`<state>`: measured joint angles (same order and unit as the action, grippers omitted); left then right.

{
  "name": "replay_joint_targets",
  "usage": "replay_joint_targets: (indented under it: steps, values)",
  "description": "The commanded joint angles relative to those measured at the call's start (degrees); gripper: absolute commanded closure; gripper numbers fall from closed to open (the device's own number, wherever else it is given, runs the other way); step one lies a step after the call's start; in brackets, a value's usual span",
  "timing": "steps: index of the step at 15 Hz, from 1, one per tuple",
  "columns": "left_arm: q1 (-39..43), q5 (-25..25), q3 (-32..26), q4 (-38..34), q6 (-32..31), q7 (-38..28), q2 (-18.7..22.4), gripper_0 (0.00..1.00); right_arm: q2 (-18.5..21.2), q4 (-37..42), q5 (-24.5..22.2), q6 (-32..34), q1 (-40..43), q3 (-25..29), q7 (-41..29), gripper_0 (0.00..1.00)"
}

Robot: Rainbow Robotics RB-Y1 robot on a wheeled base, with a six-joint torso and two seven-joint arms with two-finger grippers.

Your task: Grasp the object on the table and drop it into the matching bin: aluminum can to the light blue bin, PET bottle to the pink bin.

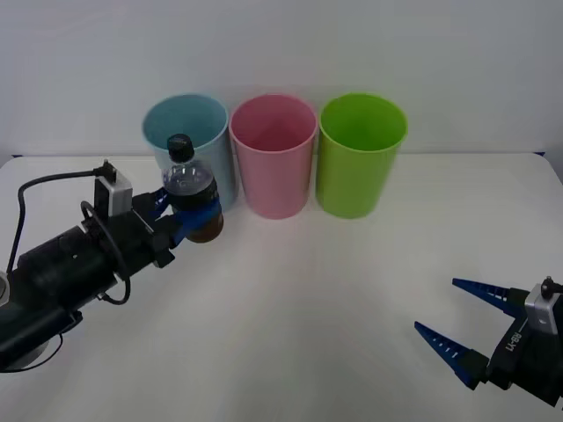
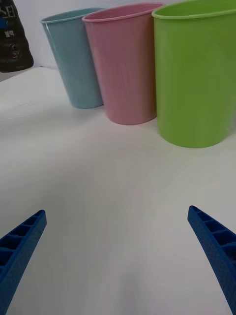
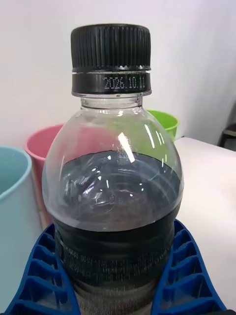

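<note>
Nearest the robot, the right gripper [image 1: 462, 330] is waiting low over the table [image 1: 308, 299] with its blue fingers spread wide and nothing between them. Farther out, the left gripper [image 1: 185, 215] is clamping the single PET bottle [image 1: 189, 195] upright, clear of the tabletop, so the grasp looks done and the drop is remaining. At the back, three bins are standing in a row, the bottle hanging before the light blue bin [image 1: 189, 132], just beside the pink bin [image 1: 274, 154], with a lime green bin [image 1: 361, 154] beyond.
</note>
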<state>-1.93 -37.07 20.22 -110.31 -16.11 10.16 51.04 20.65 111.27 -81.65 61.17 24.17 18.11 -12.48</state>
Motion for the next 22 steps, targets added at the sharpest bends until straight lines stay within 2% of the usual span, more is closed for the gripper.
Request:
replay_joint_targets:
  steps: [1,4,8,10,13,15,22]
  values:
    - [-1.5,3.32,-0.01,-5.62,4.94,-1.19,5.38,1.0,0.0,0.0,0.0,0.0,0.0,0.0,0.0,0.0]
    - [-7.83,6.66,2.28,-8.69,10.22,-2.95,10.04,1.0,0.0,0.0,0.0,0.0,0.0,0.0,0.0,0.0]
    - [-18.03,13.6,6.76,-7.81,16.63,-3.74,12.59,1.0,0.0,0.0,0.0,0.0,0.0,0.0,0.0,0.0]
    - [-25.5,18.0,11.24,-4.3,17.86,-3.48,13.12,1.0,0.0,0.0,0.0,0.0,0.0,0.0,0.0,0.0]
    - [-38.06,20.81,20.29,2.56,20.15,-3.04,12.86,1.0,0.0,0.0,0.0,0.0,0.0,0.0,0.0,0.0]
    - [-44.22,22.39,24.95,5.63,23.31,-3.04,11.27,1.0,0.0,0.0,0.0,0.0,0.0,0.0,0.0,0.0]
    - [-54.5,22.39,31.37,20.75,23.49,-1.55,-0.42,1.0,0.0,0.0,0.0,0.0,0.0,0.0,0.0,0.0]
